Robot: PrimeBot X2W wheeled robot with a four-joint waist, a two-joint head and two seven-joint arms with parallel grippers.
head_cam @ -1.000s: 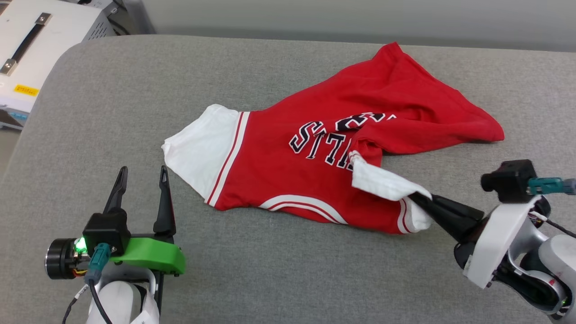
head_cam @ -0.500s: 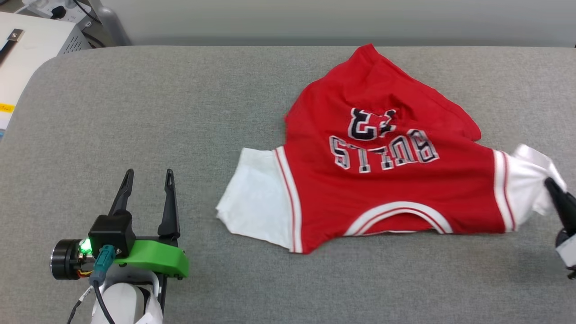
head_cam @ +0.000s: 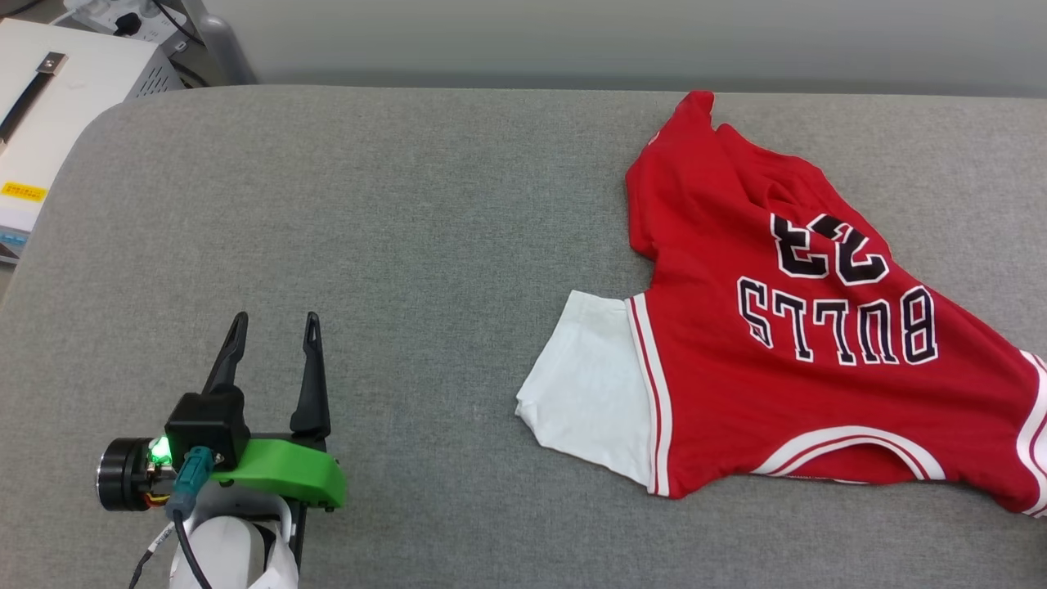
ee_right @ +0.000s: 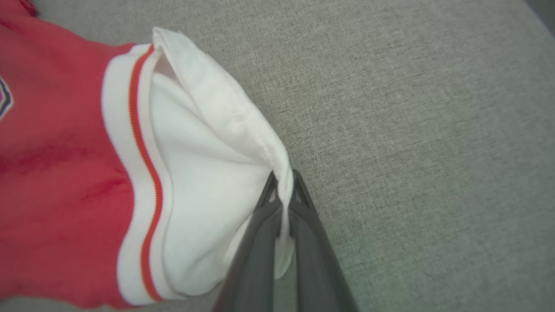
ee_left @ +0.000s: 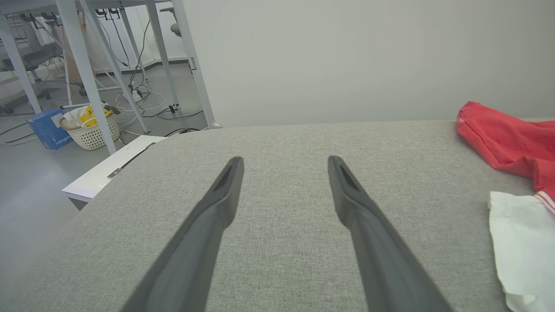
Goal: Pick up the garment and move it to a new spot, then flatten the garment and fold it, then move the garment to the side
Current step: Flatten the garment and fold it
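The garment [head_cam: 818,360], a red jersey T-shirt with white sleeves and an upside-down "BULLS 23" print, lies spread at the right of the grey surface [head_cam: 393,245], running off the head view's right edge. Its near white sleeve [head_cam: 593,393] lies flat. In the right wrist view my right gripper [ee_right: 284,188] is shut on the edge of the other white sleeve [ee_right: 204,173] of the garment [ee_right: 56,173]. My left gripper [head_cam: 274,327] stands open at the lower left, well left of the shirt, nothing between its fingers. In the left wrist view the left gripper [ee_left: 284,162] points over bare grey fabric, the garment [ee_left: 511,143] at the right edge.
A white equipment case [head_cam: 57,106] sits off the surface's far left corner. The left wrist view shows table legs [ee_left: 82,65], a basket [ee_left: 89,130] and a blue box [ee_left: 45,128] on the floor beyond the rounded left edge. Bare grey fabric spans the middle and left.
The garment has been dragged to the right by the right gripper and has spread out flatter, print now fully showing. The right gripper has left the head view. The left gripper has stayed put.
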